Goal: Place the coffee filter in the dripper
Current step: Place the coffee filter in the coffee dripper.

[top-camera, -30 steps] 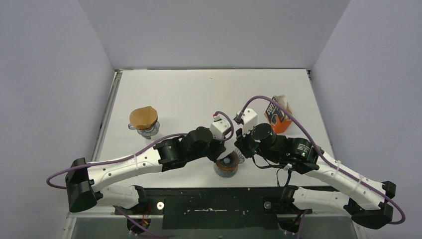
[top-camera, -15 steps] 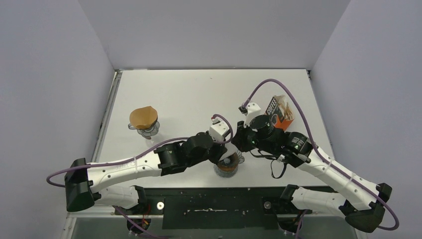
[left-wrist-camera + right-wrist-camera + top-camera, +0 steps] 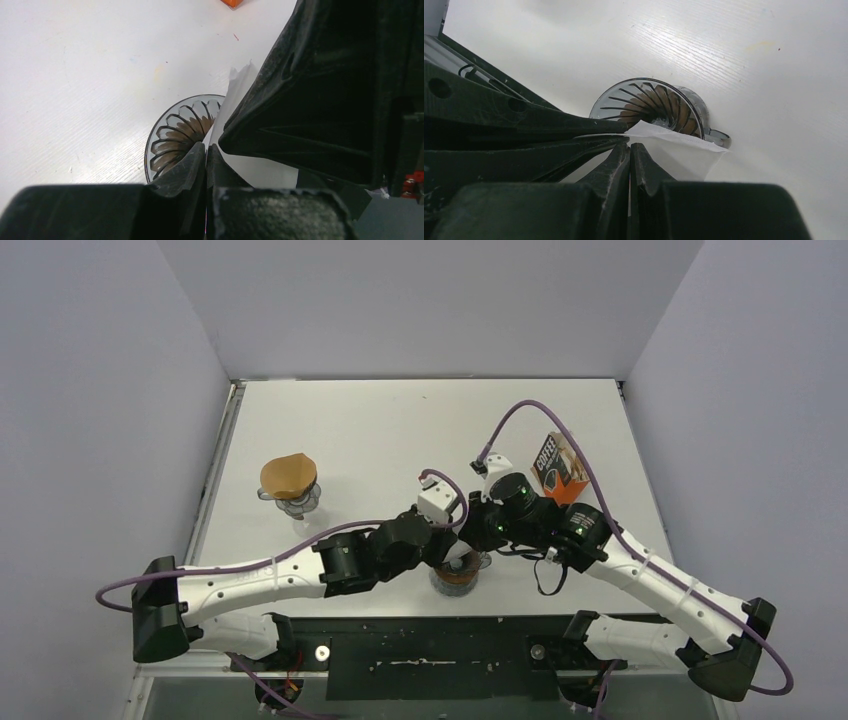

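Observation:
The dripper (image 3: 456, 578), a smoky ribbed cone with a brown collar, stands near the table's front edge, and also shows in the wrist views (image 3: 176, 136) (image 3: 649, 102). Just above its rim hangs the white coffee filter (image 3: 255, 169) (image 3: 676, 150), folded flat. My left gripper (image 3: 206, 150) (image 3: 452, 552) is shut on one edge of the paper. My right gripper (image 3: 630, 148) (image 3: 470, 540) is shut on the filter from the other side, its fingertips almost touching the left one's. In the top view the two wrists hide most of the filter.
A tan-brown paper cone (image 3: 288, 476) sits in a glass vessel at the left of the table. An orange coffee box (image 3: 558, 468) stands at the right, behind my right arm. The dark front edge of the table (image 3: 440, 625) runs just below the dripper.
My right arm has lowered its gripper a little over the dripper beside the left one. The left arm has barely moved. Both grippers stayed shut.

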`<action>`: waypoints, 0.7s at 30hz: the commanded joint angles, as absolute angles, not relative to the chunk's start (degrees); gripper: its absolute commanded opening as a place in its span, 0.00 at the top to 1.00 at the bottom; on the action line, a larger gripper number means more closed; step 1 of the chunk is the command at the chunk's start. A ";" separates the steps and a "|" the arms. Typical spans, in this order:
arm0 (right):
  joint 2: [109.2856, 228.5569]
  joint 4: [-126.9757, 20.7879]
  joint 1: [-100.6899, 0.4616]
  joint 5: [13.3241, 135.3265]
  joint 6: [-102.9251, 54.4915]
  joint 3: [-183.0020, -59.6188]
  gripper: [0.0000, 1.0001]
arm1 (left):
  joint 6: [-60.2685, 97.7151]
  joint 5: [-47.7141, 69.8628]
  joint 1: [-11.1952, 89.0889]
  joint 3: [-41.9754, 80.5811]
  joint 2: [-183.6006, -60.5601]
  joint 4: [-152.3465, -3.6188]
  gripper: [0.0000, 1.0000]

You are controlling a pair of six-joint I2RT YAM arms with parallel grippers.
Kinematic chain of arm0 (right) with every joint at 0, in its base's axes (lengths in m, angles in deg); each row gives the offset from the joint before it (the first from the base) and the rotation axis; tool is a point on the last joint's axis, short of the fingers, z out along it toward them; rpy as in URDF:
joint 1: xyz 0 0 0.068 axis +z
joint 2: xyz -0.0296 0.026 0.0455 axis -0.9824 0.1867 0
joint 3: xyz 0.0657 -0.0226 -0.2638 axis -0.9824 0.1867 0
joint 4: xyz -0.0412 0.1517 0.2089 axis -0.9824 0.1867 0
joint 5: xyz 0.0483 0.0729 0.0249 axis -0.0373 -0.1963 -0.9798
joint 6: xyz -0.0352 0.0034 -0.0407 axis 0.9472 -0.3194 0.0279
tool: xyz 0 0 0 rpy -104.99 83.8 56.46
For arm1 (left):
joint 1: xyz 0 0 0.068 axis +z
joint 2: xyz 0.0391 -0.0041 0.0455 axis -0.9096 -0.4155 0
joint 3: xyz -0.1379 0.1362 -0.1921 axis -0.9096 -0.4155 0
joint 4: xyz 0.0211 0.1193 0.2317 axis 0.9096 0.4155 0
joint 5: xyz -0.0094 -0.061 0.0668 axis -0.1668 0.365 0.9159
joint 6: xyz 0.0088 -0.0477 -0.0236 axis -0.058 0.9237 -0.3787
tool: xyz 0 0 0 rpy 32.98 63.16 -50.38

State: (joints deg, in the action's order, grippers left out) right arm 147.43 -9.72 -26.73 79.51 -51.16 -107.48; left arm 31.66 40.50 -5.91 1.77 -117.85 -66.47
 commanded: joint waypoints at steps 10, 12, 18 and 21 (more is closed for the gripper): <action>150.77 -9.83 -27.10 79.59 -58.51 -105.55 1.00 | 40.64 53.62 -10.04 -0.59 -119.45 -73.05 1.00; 151.38 -9.68 -27.07 79.08 -59.53 -105.22 1.00 | 41.74 56.30 -11.28 -0.41 -119.89 -72.82 1.00; 152.17 -9.03 -27.10 79.50 -63.49 -105.54 1.00 | 44.51 60.92 -13.13 0.43 -121.95 -73.18 1.00; 152.78 -9.17 -27.10 78.35 -64.85 -105.30 1.00 | 45.57 64.74 -14.45 1.03 -122.87 -73.24 1.00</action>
State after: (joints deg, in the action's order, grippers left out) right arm 152.09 -7.91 -26.77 79.33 -61.06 -105.01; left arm 42.50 58.49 -12.66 -0.86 -121.81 -69.77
